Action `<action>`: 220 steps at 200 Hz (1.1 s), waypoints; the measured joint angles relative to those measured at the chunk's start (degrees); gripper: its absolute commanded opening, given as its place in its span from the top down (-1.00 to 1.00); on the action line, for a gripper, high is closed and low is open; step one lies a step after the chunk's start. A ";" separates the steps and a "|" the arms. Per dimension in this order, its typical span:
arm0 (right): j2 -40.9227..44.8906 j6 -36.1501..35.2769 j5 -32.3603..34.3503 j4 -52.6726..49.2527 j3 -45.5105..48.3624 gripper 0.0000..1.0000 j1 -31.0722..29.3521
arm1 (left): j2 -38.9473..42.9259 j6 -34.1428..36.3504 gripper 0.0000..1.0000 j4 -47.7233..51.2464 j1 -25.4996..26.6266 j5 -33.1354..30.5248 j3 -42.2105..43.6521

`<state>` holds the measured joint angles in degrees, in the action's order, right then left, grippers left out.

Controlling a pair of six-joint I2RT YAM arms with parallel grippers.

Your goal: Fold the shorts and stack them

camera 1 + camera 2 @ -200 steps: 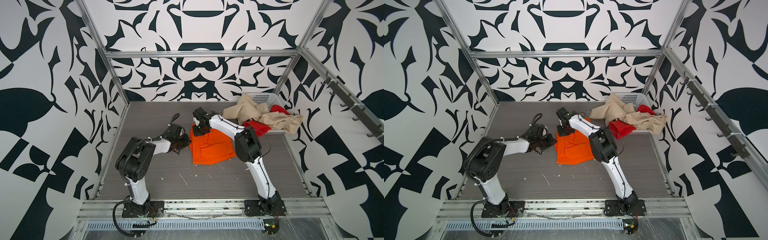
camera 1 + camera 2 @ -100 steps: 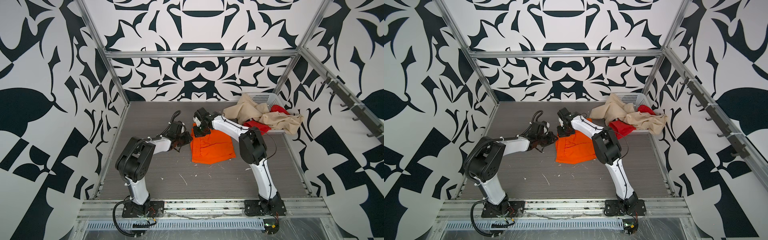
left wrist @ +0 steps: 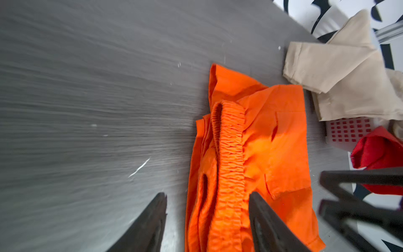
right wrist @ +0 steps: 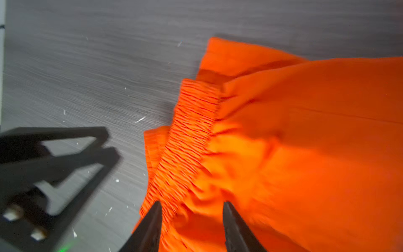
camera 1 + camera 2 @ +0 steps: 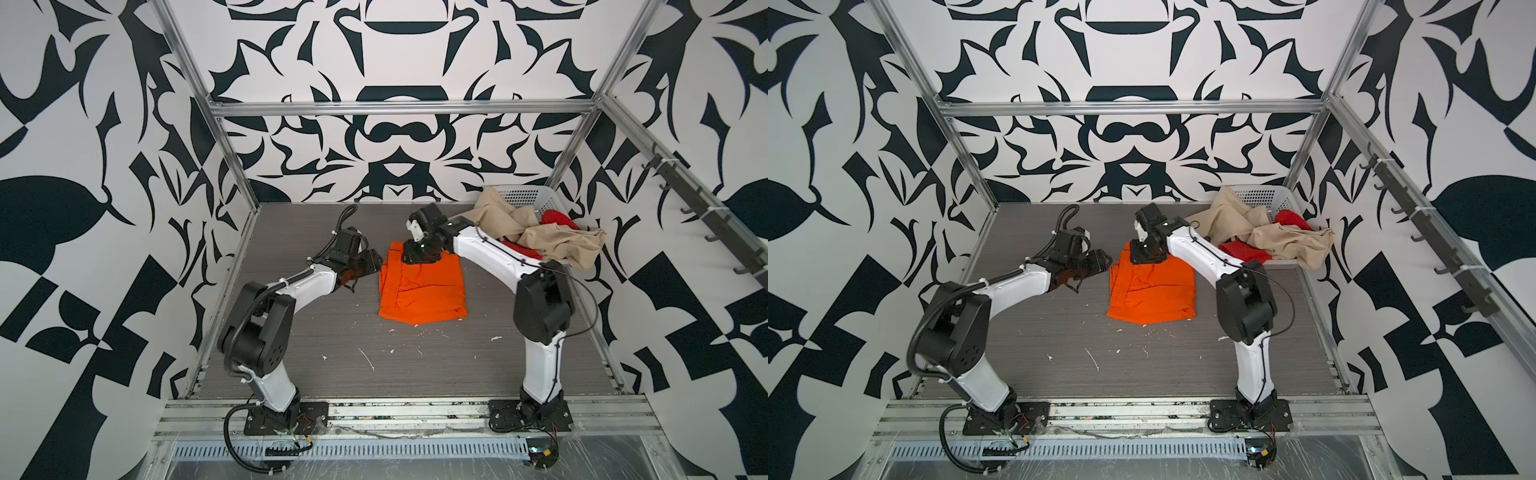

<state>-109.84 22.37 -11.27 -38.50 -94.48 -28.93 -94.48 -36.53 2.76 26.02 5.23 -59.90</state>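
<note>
Overhead, a camera looks down on a grey wood-grain desk (image 5: 311,332) inside a booth with bold black and white patterned walls (image 5: 83,208). A white and black left arm (image 5: 299,286) and right arm (image 5: 490,257) reach over the desk.

Near the middle of the desk lies a pair of bright orange shorts (image 5: 422,286), folded flat into a rough rectangle. Its gathered elastic waistband (image 3: 231,148) runs along the edge nearest the left arm.

The left hand (image 5: 370,264) is rising beside that edge. In its wrist view its 2 dark fingers (image 3: 150,222) stand apart, 1 over bare desk and 1 over the cloth. The waistband lies between them and nothing is pinched.

The right hand (image 5: 419,255) hovers over the far left corner of the same shorts, just beside the left hand. Its blurred wrist view shows the jaws parted above the orange cloth, not gripping it.

At the back right corner stands a white plastic basket (image 5: 523,197) with small holes. A pair of beige shorts (image 5: 552,241) is heaped over its rim and spills onto the desk. A pair of red shorts (image 5: 559,218) lies in the basket, partly under the beige pair.

Small white flecks (image 5: 365,359) are scattered on the desk in front of the orange shorts.
</note>
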 measured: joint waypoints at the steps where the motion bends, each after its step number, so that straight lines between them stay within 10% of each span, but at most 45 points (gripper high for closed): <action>1: 0.26 0.02 -0.02 0.07 0.22 -0.02 0.17 | 0.35 0.09 -0.23 0.24 0.00 -0.07 -0.09; 45: 11.52 0.04 -0.04 1.46 13.27 -0.02 10.62 | 3.45 1.38 -0.19 3.32 3.80 0.15 -6.21; 119: 21.97 1.36 -0.13 1.22 24.74 -0.07 14.36 | -20.72 1.07 -0.21 11.08 15.98 2.10 -21.05; 170: 23.37 1.55 -0.33 1.07 26.32 -0.08 14.38 | -24.37 5.14 -0.22 22.16 10.80 0.61 -24.17; 220: 23.96 1.55 -0.37 1.07 26.64 -0.09 14.38 | -23.89 14.27 -0.22 31.61 -6.03 -3.50 -25.97</action>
<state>-85.89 23.92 -11.64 -37.43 -67.83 -14.55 -118.37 -22.26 34.37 19.99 1.74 -85.86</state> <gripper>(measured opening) 0.546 0.606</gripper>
